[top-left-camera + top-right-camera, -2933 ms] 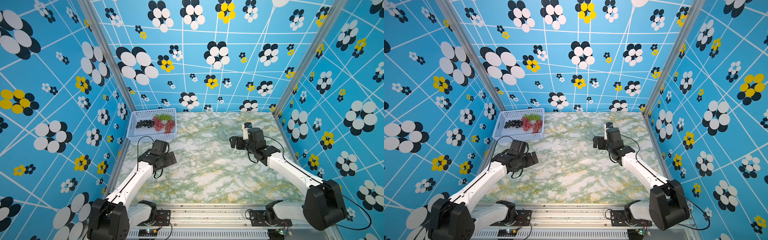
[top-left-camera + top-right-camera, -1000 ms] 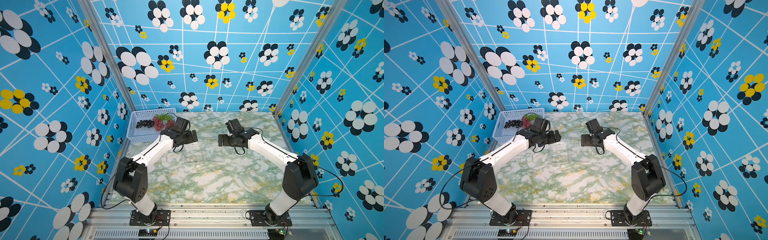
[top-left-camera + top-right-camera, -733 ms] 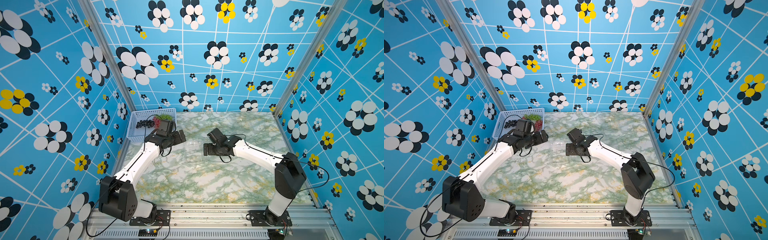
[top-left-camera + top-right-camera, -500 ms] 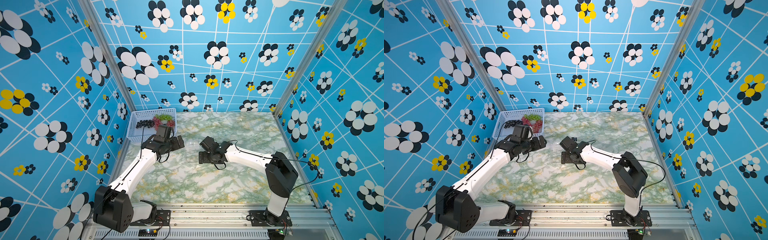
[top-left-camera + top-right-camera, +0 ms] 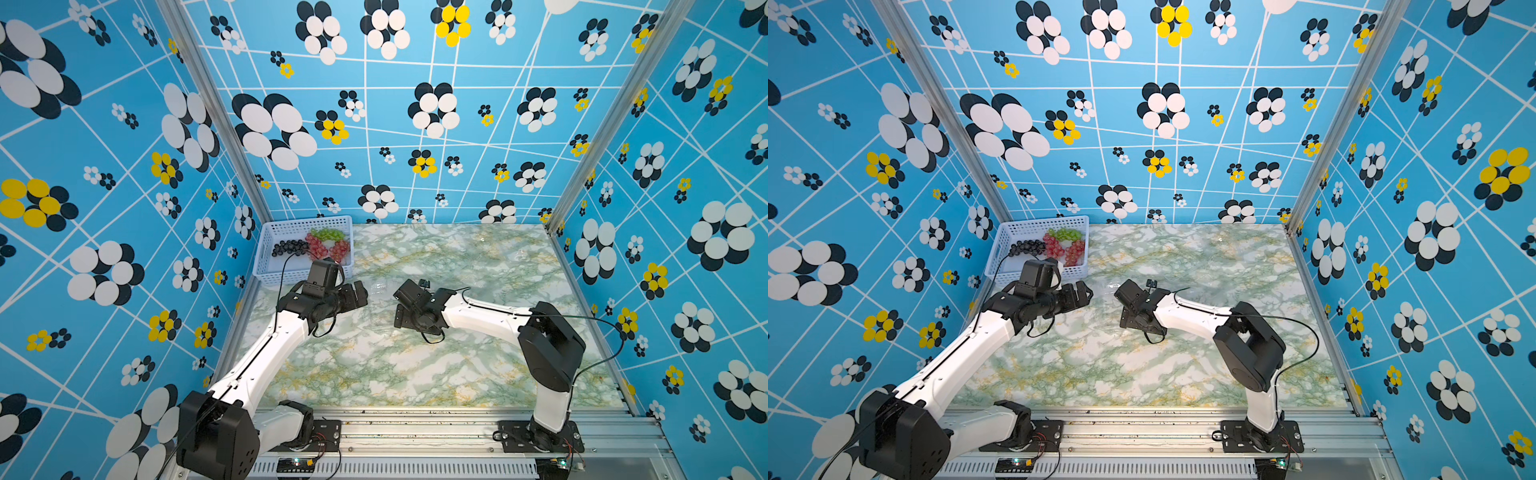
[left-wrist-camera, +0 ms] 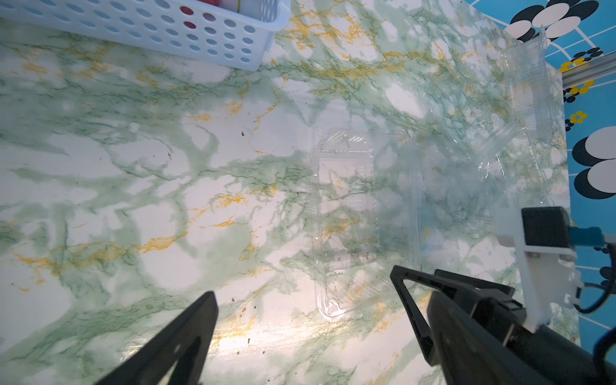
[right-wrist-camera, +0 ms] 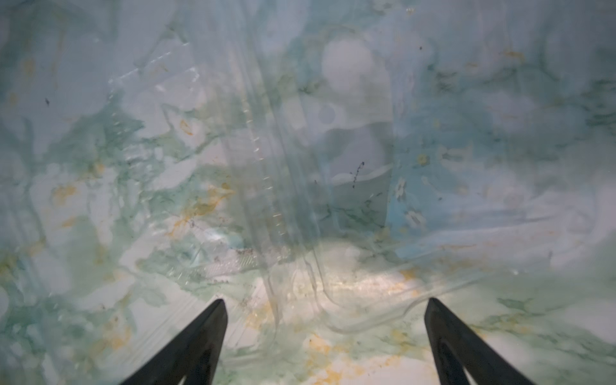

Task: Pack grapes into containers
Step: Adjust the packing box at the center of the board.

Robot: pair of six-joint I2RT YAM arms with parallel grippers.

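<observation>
Across both top views, the left gripper (image 5: pixel 358 293) and right gripper (image 5: pixel 398 309) have swung inward and face each other at the centre. Four grape bunches (image 5: pixel 318 248), one green, one dark, two red, lie in the white perforated basket (image 5: pixel 266 270).

Left wrist: jaws wide and empty, with one clear plastic clamshell container (image 6: pixel 346 220) just ahead.

Right wrist: fingers (image 7: pixel 200 333) spread wide over it, gripping nothing.

Top views look down steeply; both wrist views face the tabletop (image 6: pixel 133 200) closely.
</observation>
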